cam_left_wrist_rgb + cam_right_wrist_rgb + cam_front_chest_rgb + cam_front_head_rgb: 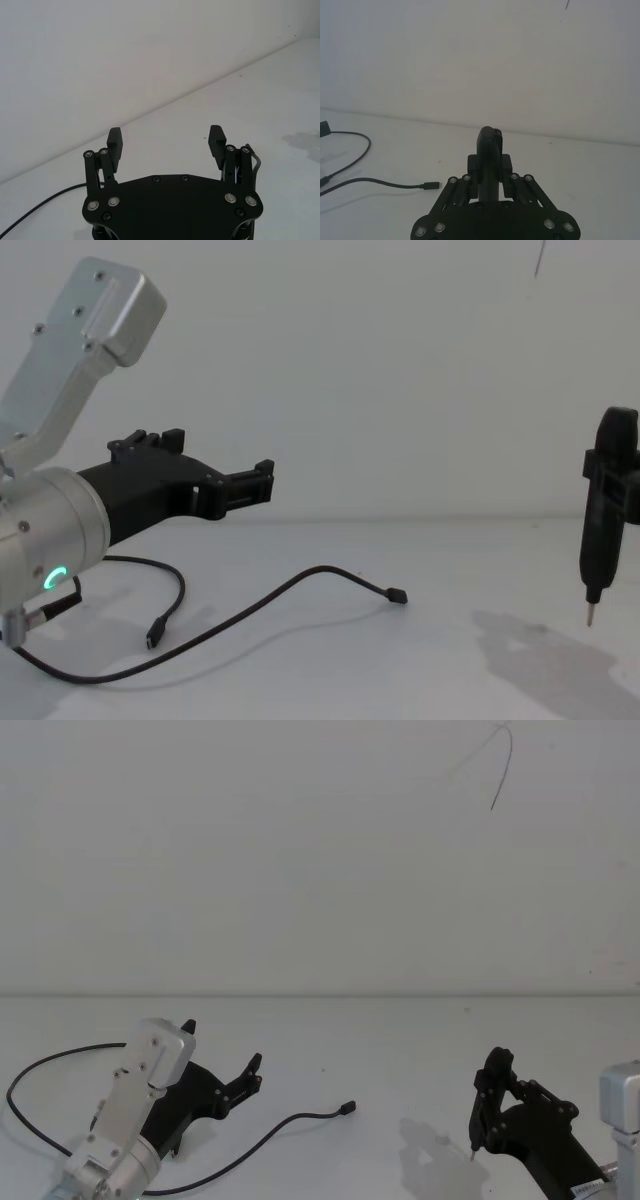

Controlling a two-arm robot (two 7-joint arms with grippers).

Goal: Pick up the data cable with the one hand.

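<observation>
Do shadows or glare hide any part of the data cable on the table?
Head view: soft shadow beside the right gripper, clear of the data cable. Chest view: grey shadow under the pen tool, right of the cable's plug. No glare in either.

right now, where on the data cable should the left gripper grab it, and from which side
The single run of the data cable just behind its plug, taken from above with the open left gripper, jaws across the cord: it lies flat on the table, apart from the loop beside the arm. The right gripper is shut on the pen tool.
</observation>
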